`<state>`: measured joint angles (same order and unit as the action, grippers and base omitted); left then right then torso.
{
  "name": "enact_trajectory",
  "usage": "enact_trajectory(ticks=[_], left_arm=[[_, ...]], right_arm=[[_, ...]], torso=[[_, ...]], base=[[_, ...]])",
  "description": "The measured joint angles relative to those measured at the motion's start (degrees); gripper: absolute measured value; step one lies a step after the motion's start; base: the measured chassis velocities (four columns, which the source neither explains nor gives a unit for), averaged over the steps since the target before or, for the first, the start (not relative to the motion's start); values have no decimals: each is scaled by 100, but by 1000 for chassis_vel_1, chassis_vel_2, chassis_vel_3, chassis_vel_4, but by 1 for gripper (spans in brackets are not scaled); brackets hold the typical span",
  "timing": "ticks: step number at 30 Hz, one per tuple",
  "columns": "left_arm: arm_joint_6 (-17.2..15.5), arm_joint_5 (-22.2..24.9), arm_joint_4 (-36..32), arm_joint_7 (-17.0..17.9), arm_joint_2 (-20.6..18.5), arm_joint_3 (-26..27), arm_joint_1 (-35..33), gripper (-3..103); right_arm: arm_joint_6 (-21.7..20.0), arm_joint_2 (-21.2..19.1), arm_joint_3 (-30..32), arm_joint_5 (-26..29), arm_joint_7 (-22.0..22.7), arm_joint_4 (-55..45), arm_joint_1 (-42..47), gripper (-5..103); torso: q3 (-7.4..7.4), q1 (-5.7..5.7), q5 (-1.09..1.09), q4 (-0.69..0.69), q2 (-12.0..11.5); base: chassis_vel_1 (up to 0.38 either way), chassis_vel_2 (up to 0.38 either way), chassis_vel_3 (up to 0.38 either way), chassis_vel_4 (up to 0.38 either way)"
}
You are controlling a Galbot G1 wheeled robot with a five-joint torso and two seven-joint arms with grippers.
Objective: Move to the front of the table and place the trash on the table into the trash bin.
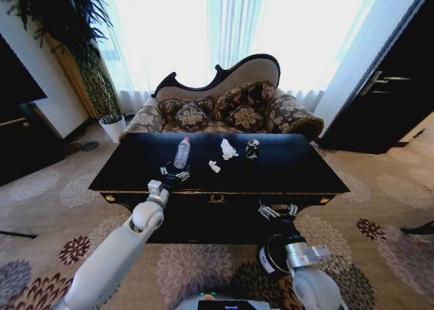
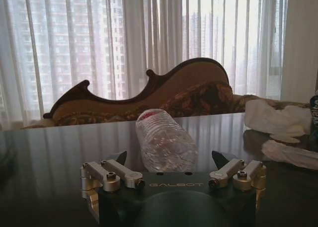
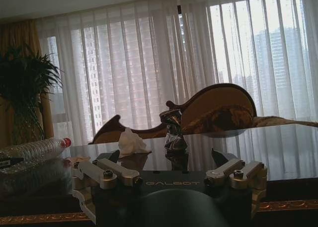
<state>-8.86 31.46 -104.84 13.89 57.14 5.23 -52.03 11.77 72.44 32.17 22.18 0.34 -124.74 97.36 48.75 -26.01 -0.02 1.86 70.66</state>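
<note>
Left wrist view, claw [image 2: 169, 160] marked GALBOT

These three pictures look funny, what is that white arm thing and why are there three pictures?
It's a robot with two arms. The big picture comes from its head; the other two come from cameras on its wrists. On the black table lie a plastic bottle, crumpled paper and a crushed can. The left gripper is open, reaching toward the bottle but holding nothing. The right gripper waits open, low at the table's front, above the trash bin.
</note>
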Motion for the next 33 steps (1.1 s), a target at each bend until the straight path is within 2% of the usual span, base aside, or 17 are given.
enact_trajectory(ticks=[8,10,12,16,18,21,26,33], left_arm=[[70,9,280,-134,-21,-48,331,96],[77,6,314,-139,10,-61,357,90],[77,4,320,-139,22,-64,357,90],[77,-58,337,-146,72,-68,282,68],[80,-65,337,-148,76,-61,260,68],[97,-93,280,-149,77,-20,152,52],[106,-112,161,-142,60,37,16,43],[-25,-9,-401,-39,-132,205,-246,41]], right_arm=[[-19,-1,-9,-30,4,-71,21,100],[-26,1,-9,-38,10,-93,30,100],[-29,4,-9,-41,12,-102,33,100],[-39,13,-11,-49,25,-136,50,100],[-39,15,-10,-50,26,-142,54,100],[-40,32,-3,-50,30,-165,71,100],[-39,61,-2,-50,34,-198,84,100],[-33,59,26,-124,73,-215,120,100]], torso=[[0,0,1,0,0],[0,0,0,0,0],[0,0,1,0,0],[0,0,1,0,-1],[0,0,0,0,0],[-1,0,1,0,0],[0,0,1,1,0],[0,0,1,0,0]], base=[[0,0,0,0],[0,0,0,0],[0,0,0,0],[0,0,0,0],[0,0,0,0],[0,0,0,0],[0,0,0,0],[0,0,0,0]])
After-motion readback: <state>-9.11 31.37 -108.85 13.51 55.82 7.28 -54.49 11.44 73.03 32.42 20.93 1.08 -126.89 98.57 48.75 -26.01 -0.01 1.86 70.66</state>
